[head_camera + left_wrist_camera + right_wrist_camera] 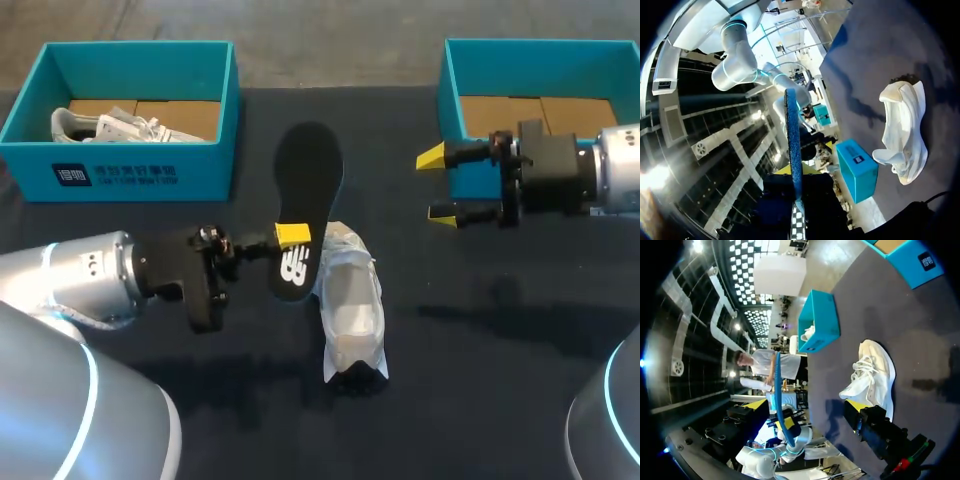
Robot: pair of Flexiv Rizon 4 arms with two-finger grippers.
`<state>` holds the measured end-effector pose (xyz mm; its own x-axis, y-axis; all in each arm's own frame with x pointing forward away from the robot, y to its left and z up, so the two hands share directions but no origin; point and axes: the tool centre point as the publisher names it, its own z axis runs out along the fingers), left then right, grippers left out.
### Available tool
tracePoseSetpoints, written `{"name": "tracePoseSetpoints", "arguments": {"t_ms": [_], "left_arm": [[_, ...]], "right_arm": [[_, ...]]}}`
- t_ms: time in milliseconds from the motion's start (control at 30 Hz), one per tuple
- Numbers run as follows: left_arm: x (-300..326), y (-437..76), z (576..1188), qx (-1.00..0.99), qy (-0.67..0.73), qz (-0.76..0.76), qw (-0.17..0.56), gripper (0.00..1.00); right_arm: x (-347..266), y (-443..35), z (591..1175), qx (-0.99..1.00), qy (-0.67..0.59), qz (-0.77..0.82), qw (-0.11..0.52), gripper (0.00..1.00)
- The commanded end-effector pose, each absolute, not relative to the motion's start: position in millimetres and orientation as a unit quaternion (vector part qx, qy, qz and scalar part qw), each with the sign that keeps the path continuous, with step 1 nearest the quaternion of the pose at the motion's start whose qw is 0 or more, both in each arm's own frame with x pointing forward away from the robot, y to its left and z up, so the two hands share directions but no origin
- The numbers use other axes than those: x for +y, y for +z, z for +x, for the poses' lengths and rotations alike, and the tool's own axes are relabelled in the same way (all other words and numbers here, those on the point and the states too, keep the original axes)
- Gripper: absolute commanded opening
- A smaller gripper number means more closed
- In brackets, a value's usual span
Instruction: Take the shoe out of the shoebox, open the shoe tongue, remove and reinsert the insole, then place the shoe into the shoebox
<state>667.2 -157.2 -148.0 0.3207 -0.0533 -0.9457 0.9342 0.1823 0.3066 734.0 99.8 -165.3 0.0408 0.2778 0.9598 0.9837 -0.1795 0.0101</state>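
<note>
A black insole is held up above the dark table, with my left gripper shut on its heel end. In the left wrist view the insole shows edge-on, rising from between the fingers of the left gripper. The white shoe lies on the table just right of that gripper, also seen as the shoe and the shoe. My right gripper hangs open and empty at the front left corner of the right teal shoebox. In its own view the right gripper faces the insole.
A second teal shoebox stands at the back left with another white shoe inside; it also shows as the box. The right shoebox shows only its cardboard floor.
</note>
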Motion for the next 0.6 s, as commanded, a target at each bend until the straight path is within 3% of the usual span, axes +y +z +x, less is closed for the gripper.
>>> {"name": "tracePoseSetpoints", "arguments": {"t_ms": [33, 600], "left_arm": [[-162, -150, 679, 0.428, -0.393, 0.511, 0.633, 0.00], [-162, -150, 679, 0.428, -0.393, 0.511, 0.633, 0.00]], "right_arm": [[102, -166, 734, -0.515, -0.463, -0.613, 0.380, 1.00], [138, -160, 742, -0.533, -0.478, -0.598, 0.360, 1.00]]}}
